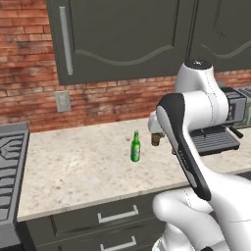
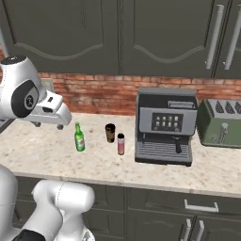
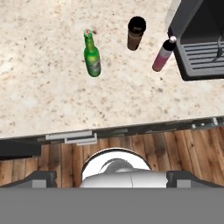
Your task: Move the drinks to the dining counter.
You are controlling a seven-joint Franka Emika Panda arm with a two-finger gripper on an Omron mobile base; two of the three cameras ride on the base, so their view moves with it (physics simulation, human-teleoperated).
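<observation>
in the left base view, a green glass bottle (image 1: 136,147) is seen standing upright on a beige speckled countertop (image 1: 73,166) set over dark cabinets, before a red brick wall. just to its right, a dark brown cup (image 1: 156,138) is partly hidden behind the white arm.

in the right base view, the green glass bottle (image 2: 79,137), the dark brown cup (image 2: 110,132) and a small pink bottle (image 2: 121,144) are lined up from left to right, near one another but apart. a grey coffee machine (image 2: 165,126) is placed just right of the pink bottle, and a green toaster (image 2: 220,123) further right. the gripper (image 2: 47,124) is held above the counter, left of the green bottle, with nothing in it.

in the hand view, the three drinks are seen from above, and the dark fingertips (image 3: 41,178) are set wide apart.
</observation>
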